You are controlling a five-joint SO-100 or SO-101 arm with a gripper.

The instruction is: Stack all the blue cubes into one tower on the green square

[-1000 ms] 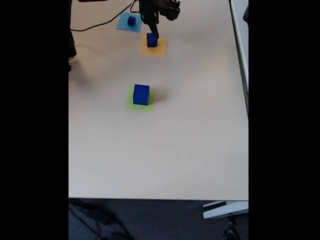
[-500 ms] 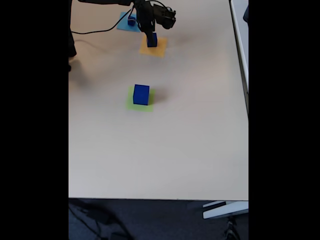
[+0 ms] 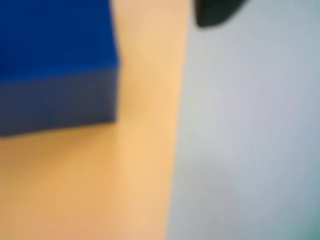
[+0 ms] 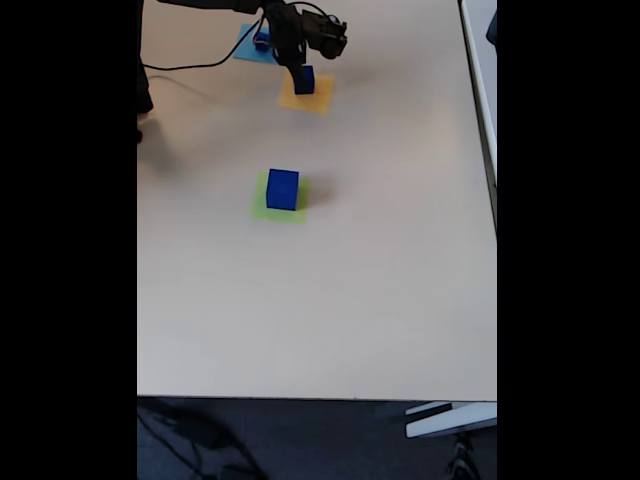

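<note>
Pale beige counter (image 4: pixel 330 300) fills the fixed view, with dark floor below its near edge and a black cable trailing in from the far left. Going left to right along the far side: a light-blue paper square (image 4: pixel 247 45) carries the smallest blue cube (image 4: pixel 261 41), partly hidden behind the arm. Just right of it lies an orange paper square (image 4: pixel 307 94) with the middle-sized cube (image 4: pixel 304 79) on it, and the hand (image 4: pixel 300 72) reaches down onto that cube from above. Nearer the middle of the counter, well apart from both, the green square (image 4: pixel 279 201) holds the largest cube (image 4: pixel 282 189), which sits squarely as the base for the tower.

The wrist view is blurred and very close: blue cube (image 3: pixel 55 60) at upper left on orange paper (image 3: pixel 100 175), grey counter to the right. That closeness suggests the hand is down around the cube to pick it up, but its fingers are still apart, not clamped. Two cubes are not yet stacked.
</note>
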